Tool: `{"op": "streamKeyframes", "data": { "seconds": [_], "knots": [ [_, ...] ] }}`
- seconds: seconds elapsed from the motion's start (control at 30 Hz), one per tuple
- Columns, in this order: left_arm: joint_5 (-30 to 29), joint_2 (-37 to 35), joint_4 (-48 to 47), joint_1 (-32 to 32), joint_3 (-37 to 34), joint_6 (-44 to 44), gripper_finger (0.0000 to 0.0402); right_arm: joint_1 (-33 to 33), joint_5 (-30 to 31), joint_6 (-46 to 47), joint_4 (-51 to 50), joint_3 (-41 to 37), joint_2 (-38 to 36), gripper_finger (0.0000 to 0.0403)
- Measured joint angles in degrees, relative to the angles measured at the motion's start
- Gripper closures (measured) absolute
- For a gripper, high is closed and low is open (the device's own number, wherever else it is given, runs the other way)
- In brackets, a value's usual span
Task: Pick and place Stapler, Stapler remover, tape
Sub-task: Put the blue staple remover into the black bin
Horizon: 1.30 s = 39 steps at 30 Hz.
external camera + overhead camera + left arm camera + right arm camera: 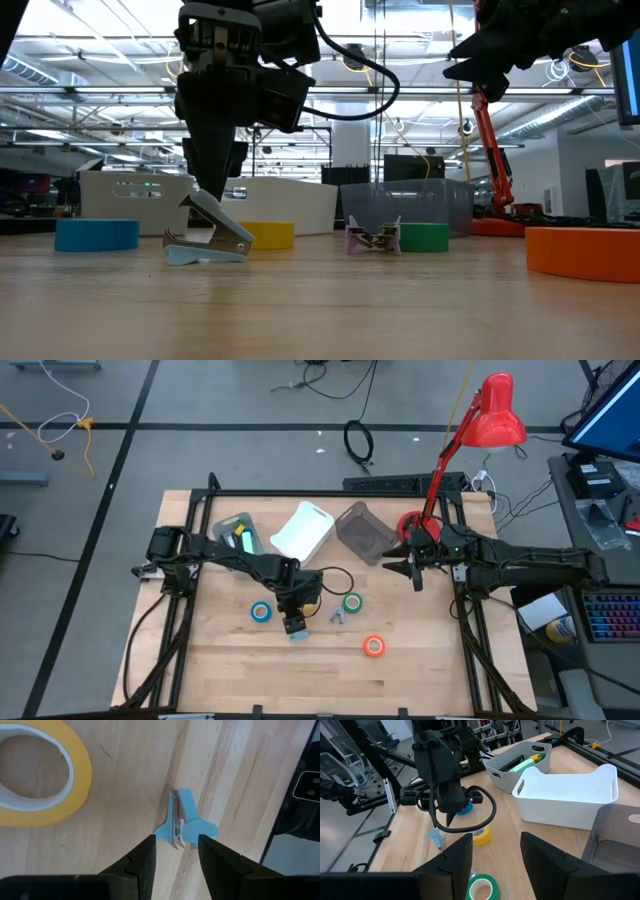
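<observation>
Wooden desk (pixel 420 670): left gripper (pixel 176 851), fingers apart, poised over the blue staple remover (pixel 182 820), perhaps touching it; yellow tape (pixel 37 775) close beside; right gripper (pixel 412 567) open near the grey bin (pixel 362 532).

In the high view three bins (pixel 303 530) stood side by side across the upper middle of the table (pixel 200 660). Below them, four tape rolls (pixel 261 612) were spread over the centre: one at left, one at lower right, one right of centre, and one tucked under the left arm. The staple remover (pixel 297 633) lay at lower centre, beneath the left gripper (pixel 294 624). A desk lamp (pixel 470 440) stood at upper right, above the right gripper (pixel 412 563).
</observation>
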Motion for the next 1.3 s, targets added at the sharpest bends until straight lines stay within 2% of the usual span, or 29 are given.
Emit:
{"op": "streamKeyframes", "data": {
  "seconds": [0.9, 1.03, 1.3],
  "knots": [
    [-0.1, 2.5, 2.6, -0.5, 0.0, -0.1, 0.0252, 0.0, 0.0, 0.0, 0.0, 0.0, 0.0, 0.0243],
    [2.1, 2.5, 2.2, -0.6, 0.0, 0.0, 0.0252, 0.0, 0.0, 0.0, 0.0, 0.0, 0.0, 0.0245],
    [2.4, 2.8, 1.9, -0.6, 0.0, -0.1, 0.0252, 0.0, 0.0, 0.0, 0.0, 0.0, 0.0, 0.0242]
  ]
}}
